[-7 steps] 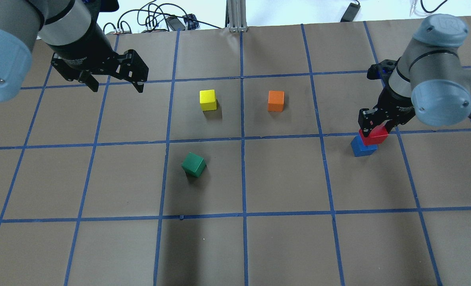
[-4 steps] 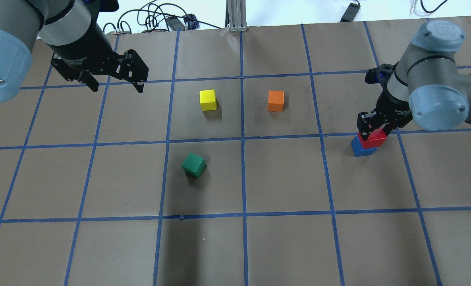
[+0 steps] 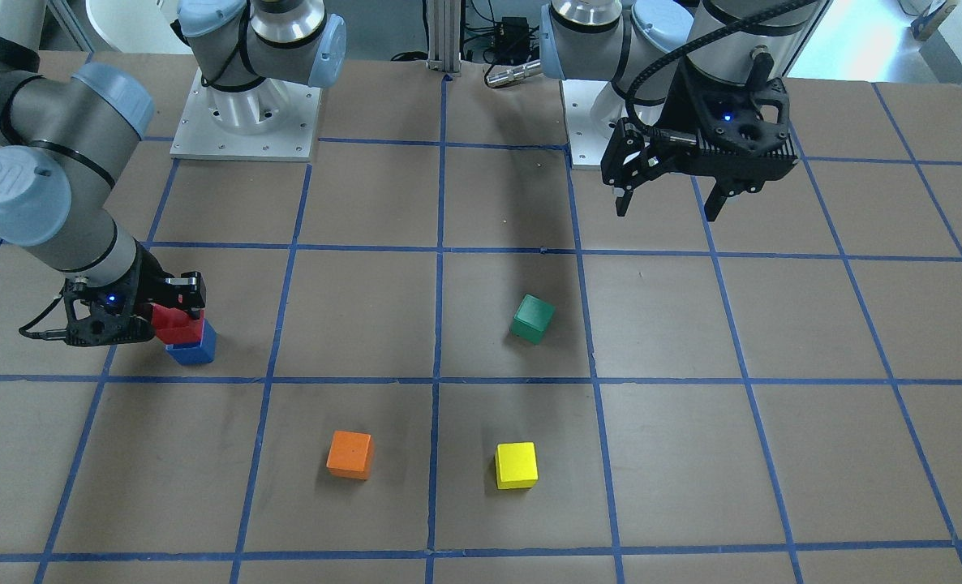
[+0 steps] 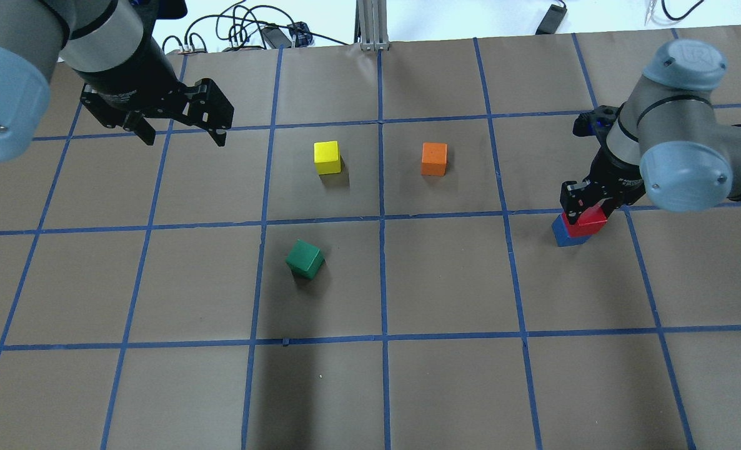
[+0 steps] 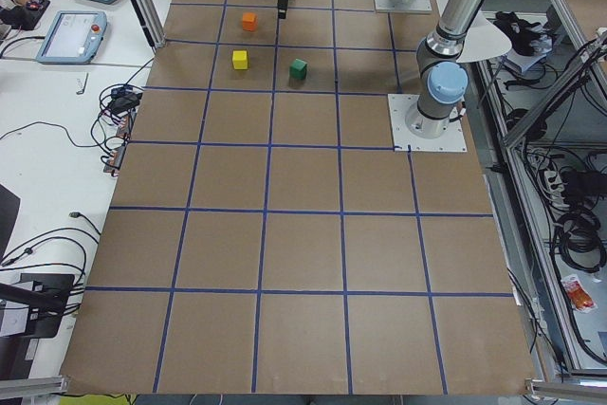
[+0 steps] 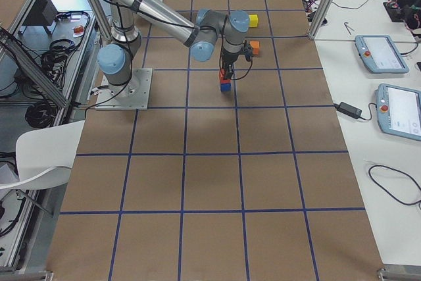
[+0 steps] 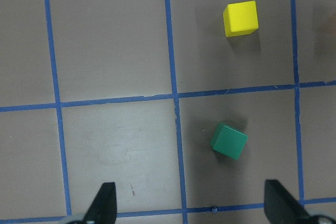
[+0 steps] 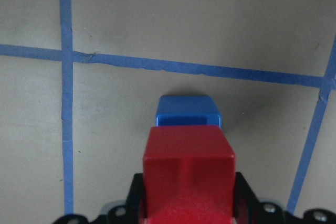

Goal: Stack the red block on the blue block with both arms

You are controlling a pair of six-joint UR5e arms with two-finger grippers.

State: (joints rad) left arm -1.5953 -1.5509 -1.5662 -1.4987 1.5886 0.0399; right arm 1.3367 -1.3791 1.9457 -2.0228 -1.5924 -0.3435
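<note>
with your right gripper [image 4: 588, 211] clamped on the red block [image 4: 589, 222], which sits on or just over the blue block [image 4: 561, 235] but slightly off-square, nudge it flush before releasing, then lift straight up, while your left gripper [image 4: 184, 137] hangs open well apart.

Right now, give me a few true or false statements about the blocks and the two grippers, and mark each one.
1. The right gripper is shut on the red block. True.
2. The red block lies beside the blue block on the table. False: it is over the blue block.
3. The left gripper holds the green block. False: it is open and empty, and the green block lies on the table.
4. The orange block and the yellow block stand apart. True.
5. The green block is turned askew to the tape lines. True.
</note>
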